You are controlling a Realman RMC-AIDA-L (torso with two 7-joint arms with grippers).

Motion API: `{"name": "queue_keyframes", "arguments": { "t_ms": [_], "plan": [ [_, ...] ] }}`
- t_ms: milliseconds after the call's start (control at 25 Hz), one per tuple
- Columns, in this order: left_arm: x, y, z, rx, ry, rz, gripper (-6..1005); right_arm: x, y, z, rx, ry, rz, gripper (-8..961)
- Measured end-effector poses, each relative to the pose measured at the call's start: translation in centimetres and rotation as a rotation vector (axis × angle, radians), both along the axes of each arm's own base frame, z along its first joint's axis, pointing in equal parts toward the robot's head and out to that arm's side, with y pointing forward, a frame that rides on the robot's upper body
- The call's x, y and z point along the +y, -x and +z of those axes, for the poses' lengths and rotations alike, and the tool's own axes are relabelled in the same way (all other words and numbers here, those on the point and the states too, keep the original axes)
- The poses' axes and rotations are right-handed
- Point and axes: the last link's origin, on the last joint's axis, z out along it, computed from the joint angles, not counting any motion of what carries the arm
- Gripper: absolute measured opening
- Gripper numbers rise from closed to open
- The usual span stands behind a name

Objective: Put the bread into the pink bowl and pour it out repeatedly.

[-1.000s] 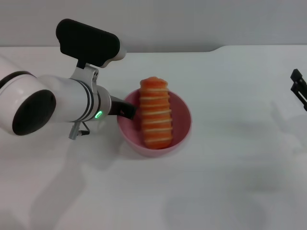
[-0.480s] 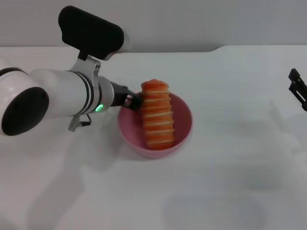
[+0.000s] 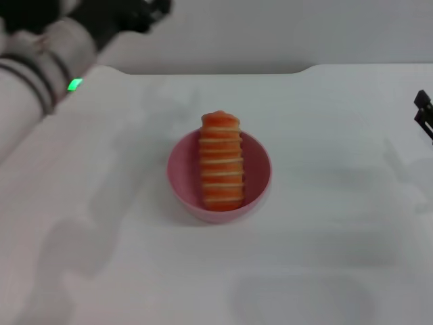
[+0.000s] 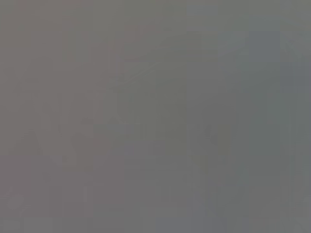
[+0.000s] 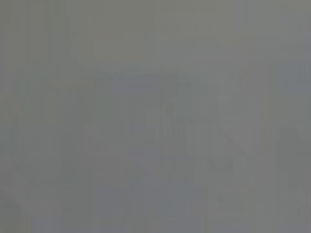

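Note:
The bread point(image 3: 220, 162), an orange-brown ridged loaf with pale cream stripes, lies in the pink bowl point(image 3: 181, 172) at the middle of the white table. Its far end leans on the bowl's far rim and sticks up a little above it. My left arm is lifted up and back at the top left of the head view. Its dark gripper point(image 3: 145, 10) is near the top edge, well clear of the bowl. My right gripper point(image 3: 425, 115) shows only as a dark piece at the right edge, far from the bowl. Both wrist views show plain grey.
The white table point(image 3: 318, 257) spreads all round the bowl. Its far edge runs along a grey wall point(image 3: 284, 34), with a step in the edge at the back right.
My left arm has drawn away from the bowl's left rim, rising up and back to the top left. The bread and bowl stay in place. The right arm has not moved.

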Motion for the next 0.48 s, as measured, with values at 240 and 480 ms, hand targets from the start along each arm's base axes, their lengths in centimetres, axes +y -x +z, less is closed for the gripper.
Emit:
{"name": "queue_keyframes", "arguments": {
  "t_ms": [240,480],
  "plan": [
    [-1.0,5.8,2.3,-0.215,-0.186,-0.042,822,0.2,-0.3,0.2,0.000,-0.008,-0.010,736],
    [-0.7,12.2,-0.2,-0.245,-0.158,0.135,858,0.3,-0.2,0.0,-0.011,-0.008,-0.006,736]
  ]
}}
